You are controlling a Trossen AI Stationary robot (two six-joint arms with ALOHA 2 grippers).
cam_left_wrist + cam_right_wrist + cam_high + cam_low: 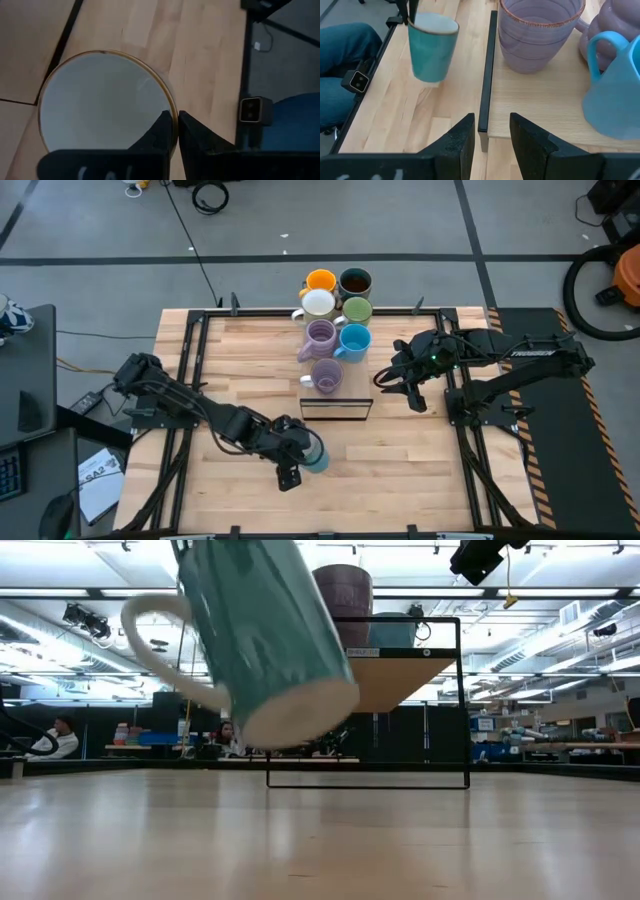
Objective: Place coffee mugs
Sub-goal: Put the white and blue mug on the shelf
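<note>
A teal mug (316, 457) with a white inside and a white handle (150, 640) hangs over the table's near middle, and my left gripper (175, 125) is shut on it. Several other mugs stand on a low wooden shelf in a black frame (335, 408) at the far middle: orange (320, 280), dark (355, 282), white (318, 303), green (357, 310), blue (355, 340) and two lilac (320, 335). My right gripper (490, 130) hovers open and empty to the right of the shelf. My left gripper pinches the teal mug's rim (172, 117), one finger (160, 137) inside the mug and the other (197, 142) outside against the wall. The fingers come slanting down from the table's left. The mug is lifted clear of the table and tilted, its base (300, 710) lowest.
The shelf's black frame edge (487, 70) lies just beyond my right gripper, with a lilac mug (540, 30) and the blue mug (615, 95) close behind it. Bare wood stretches along the table's near side (400, 480). People sit in the room beyond (60, 735).
</note>
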